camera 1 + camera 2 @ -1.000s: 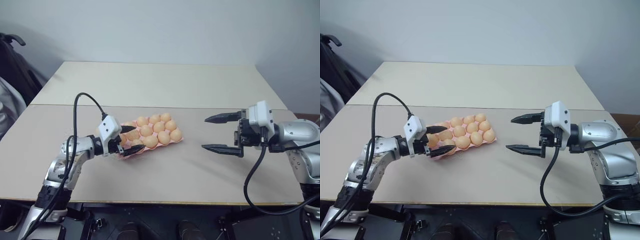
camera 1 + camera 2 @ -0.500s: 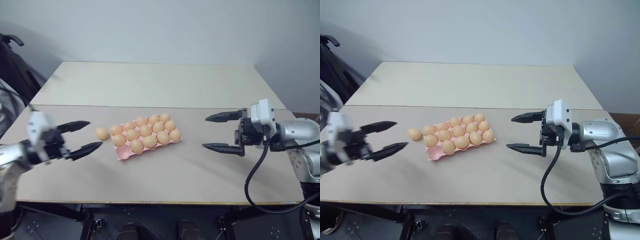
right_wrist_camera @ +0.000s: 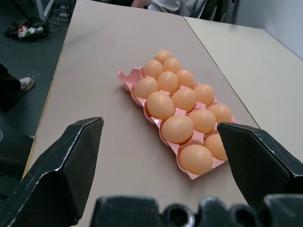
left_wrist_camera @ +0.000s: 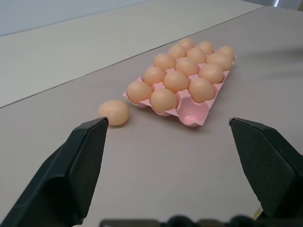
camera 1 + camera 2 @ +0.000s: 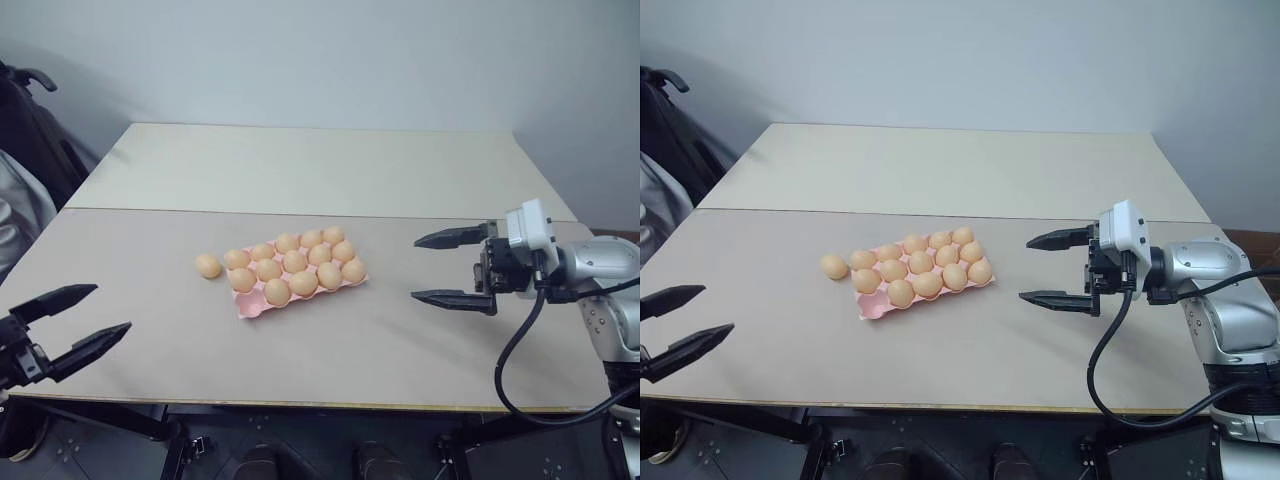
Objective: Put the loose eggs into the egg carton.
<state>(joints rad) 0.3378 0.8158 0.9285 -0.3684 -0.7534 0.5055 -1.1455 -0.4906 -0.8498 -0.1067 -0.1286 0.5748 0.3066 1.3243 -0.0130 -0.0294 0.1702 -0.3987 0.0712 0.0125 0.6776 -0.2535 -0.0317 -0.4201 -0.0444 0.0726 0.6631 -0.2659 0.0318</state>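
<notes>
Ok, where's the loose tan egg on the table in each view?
Left eye view: the loose tan oval egg lies just off the left end of the pale pink moulded egg carton.
Right eye view: same spot.
Left wrist view: beside the carton's near corner.
Right wrist view: cannot pick it out.
Shared landmark: the carton's empty corner cup.

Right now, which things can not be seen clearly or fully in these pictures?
- Loose egg: whether it touches the egg tray is too small to tell in the eye views.
- Tray's empty cups: in the right wrist view the eggs hide how many remain free.
- Left tool: its arm is cut off by the picture edge.
- Dark thing beside the table: cut off by the edge, so unclear.
</notes>
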